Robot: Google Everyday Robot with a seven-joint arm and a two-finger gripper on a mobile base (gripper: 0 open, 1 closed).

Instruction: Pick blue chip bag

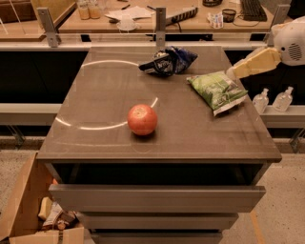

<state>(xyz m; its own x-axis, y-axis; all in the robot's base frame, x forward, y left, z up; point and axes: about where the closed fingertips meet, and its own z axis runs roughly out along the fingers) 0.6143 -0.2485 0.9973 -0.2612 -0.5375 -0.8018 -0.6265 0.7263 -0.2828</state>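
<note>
The blue chip bag is a crumpled dark blue foil bag with black and white markings. It lies near the far edge of the brown table, a little right of centre. My gripper, beige on a white wrist, reaches in from the right. Its tip hangs just past the far right end of the green chip bag. It is to the right of the blue bag, well apart from it, and holds nothing that I can see.
A red apple sits at the table's middle front. A drawer stands open below the tabletop. A cardboard box with clutter is on the floor at the left. Two bottles stand on a ledge at the right. A cluttered desk lies behind.
</note>
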